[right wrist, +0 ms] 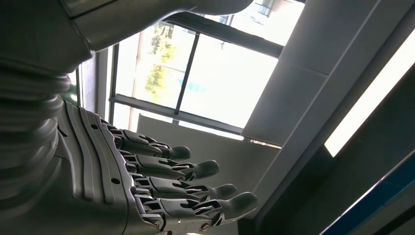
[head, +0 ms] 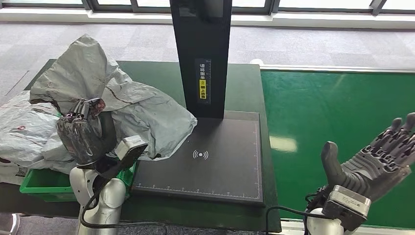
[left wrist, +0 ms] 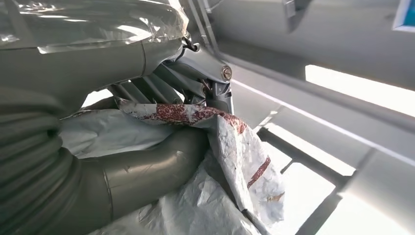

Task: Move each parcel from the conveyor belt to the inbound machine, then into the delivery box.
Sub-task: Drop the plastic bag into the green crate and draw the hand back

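**Left robot hand grips a grey parcel by the scanner; right robot hand spread over the belt**

The left robot hand is raised at the left edge of the scanner, fingers closed around a bunched fold of a grey parcel. In the left wrist view the fingers pinch crumpled film with a red-printed strip against the thumb, so that robot hand has hold of the parcel. The parcel drapes from the grasp toward the right, its lower edge lying on the left part of the scanner pad. Behind and to the left, another grey bag lies heaped over a green box, whose rim shows below the hand. The black post of the scanner stands upright at the pad's far edge, carrying a small yellow label. Both sit on a dark green bench. To the right runs the bright green belt. Over its near edge the right robot hand is held palm up, fingers stretched out and apart, holding nothing.
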{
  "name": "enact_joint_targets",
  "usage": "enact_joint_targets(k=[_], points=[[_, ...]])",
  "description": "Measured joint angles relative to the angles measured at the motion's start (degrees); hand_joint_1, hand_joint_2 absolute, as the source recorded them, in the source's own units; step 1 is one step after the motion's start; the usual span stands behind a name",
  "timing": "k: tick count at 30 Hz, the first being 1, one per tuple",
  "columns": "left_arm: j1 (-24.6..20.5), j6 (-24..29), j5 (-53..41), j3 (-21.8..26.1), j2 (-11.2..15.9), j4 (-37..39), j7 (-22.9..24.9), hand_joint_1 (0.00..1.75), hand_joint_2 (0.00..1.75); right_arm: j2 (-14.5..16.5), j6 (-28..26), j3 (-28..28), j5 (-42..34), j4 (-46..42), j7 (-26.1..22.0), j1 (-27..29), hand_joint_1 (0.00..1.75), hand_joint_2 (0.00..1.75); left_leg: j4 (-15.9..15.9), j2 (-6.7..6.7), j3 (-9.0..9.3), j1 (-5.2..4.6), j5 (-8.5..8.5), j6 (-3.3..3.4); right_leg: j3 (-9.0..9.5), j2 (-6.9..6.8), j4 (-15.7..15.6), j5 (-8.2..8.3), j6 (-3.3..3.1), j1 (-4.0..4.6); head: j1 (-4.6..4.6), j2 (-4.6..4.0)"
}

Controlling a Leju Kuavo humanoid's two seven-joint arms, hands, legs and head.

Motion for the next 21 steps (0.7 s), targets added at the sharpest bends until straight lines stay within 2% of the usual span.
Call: enact_joint_targets(k=[8,11,15,21], points=[[-6.5,0.0,4.1,19.4,-0.8,10.3,-11.2,1.75,1.75,0.0,0.0,0.0,0.1,0.0,0.0,0.0,0.00,1.75,0.0,-0.01,0.36,0.02,0.06,-0.05,0.00,0.00,0.0,0.03,-0.02,0.01,0.00,0.00],[-8.7,0.0,3.9,25.6,-1.0,13.3,-13.6,1.75,1.75,0.0,0.0,0.0,0.1,0.0,0.0,0.0,0.00,1.75,0.0,-0.01,0.38,0.02,0.05,-0.05,-0.01,0.02,0.0,0.03,-0.02,0.01,0.00,0.00],[-10.5,0.0,2.8,30.4,-1.3,15.6,-15.0,1.75,1.75,0.0,0.0,0.1,0.2,0.0,0.0,0.0,0.00,1.75,0.0,-0.03,0.34,0.02,0.05,-0.05,-0.01,-0.01,0.0,0.03,-0.02,0.01,0.00,0.00],[-12.4,0.0,3.7,34.7,-1.5,17.6,-18.4,1.75,1.75,0.0,0.0,0.1,0.1,0.0,0.0,0.0,0.00,1.75,0.0,-0.02,0.33,0.02,0.05,-0.05,-0.02,0.00,0.0,0.03,-0.02,0.01,0.00,0.00]])
